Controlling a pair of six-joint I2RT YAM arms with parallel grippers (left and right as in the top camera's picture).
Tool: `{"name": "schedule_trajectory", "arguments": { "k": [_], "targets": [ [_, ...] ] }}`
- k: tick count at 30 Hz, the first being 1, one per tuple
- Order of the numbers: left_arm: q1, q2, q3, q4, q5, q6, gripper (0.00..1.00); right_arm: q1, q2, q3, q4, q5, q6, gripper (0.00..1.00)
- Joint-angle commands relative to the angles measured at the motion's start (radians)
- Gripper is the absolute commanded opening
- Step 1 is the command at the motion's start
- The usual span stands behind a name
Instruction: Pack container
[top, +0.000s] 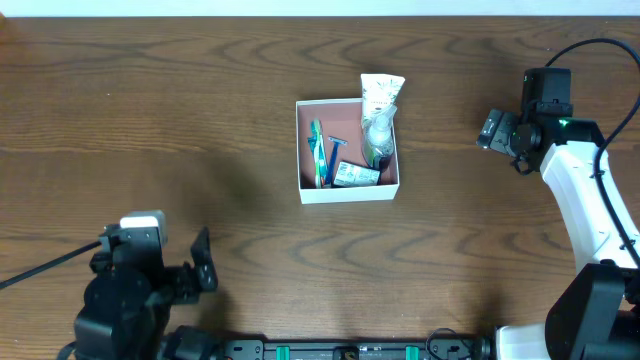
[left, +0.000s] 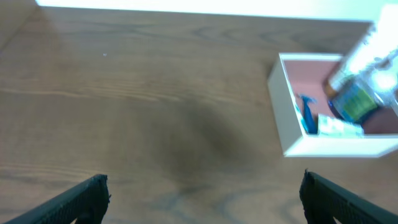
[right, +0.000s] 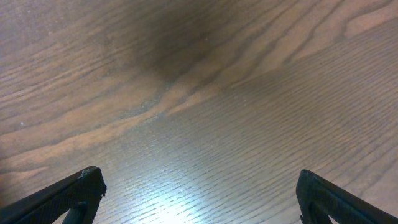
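Dev: Left gripper (left: 202, 186) fingers spread wide, nothing between them, over the table (left: 124, 93). Right one?
Ops: Right gripper (right: 199, 183) same, released and empty.
Dev: Container (top: 350, 192)?
Ops: Mid-table, well apart from both arms. Holds toothbrush (top: 317, 150), razor (top: 336, 148), bottle (top: 378, 135), carton (top: 356, 176). Tube (top: 382, 92) leans over the far rim.

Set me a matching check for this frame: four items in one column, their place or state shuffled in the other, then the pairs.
1 white tube
2 teal toothbrush
3 green-and-white carton
4 right gripper

A open, above bare table
B lying along the container wall on the left arm's side
C by the container wall nearest the robot
D poking out over the container's far rim

Pairs: 1-D, 2-B, 3-C, 4-A
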Motion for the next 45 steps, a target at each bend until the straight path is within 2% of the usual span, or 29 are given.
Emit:
{"name": "schedule_trajectory", "arguments": {
  "k": [1,6,8,13,26,31,37,40,45],
  "targets": [
    [0.105,-0.026,-0.096,0.082,0.084,0.022,0.98,-0.007,-0.002,0.005,-0.001,0.006,0.014,0.99],
    [0.234,-0.121,-0.299,0.358,0.276,0.117,0.98,-0.007,-0.002,0.005,-0.001,0.006,0.014,0.99],
    [0.249,-0.179,-0.394,0.484,0.332,0.137,0.98,-0.007,-0.002,0.005,-0.001,0.006,0.014,0.99],
    [0.249,-0.300,-0.573,0.690,0.397,0.137,0.98,-0.007,-0.002,0.005,-0.001,0.006,0.014,0.99],
    [0.219,-0.393,-0.898,1.093,0.394,0.167,0.98,-0.006,-0.002,0.005,-0.001,0.006,0.014,0.99],
    [0.216,-0.449,-0.967,1.102,0.391,0.174,0.98,-0.007,-0.002,0.005,-0.001,0.006,0.014,0.99],
    [0.178,-0.452,-0.972,1.033,0.387,0.211,0.98,-0.007,-0.002,0.005,-0.002,0.006,0.014,0.99],
    [0.176,-0.452,-0.972,0.947,0.388,0.214,0.98,-0.007,-0.002,0.005,-0.001,0.006,0.014,0.99],
    [0.178,-0.452,-0.972,0.949,0.370,0.214,0.98,-0.007,-0.002,0.005,-0.001,0.006,0.014,0.99]
  ]
}}
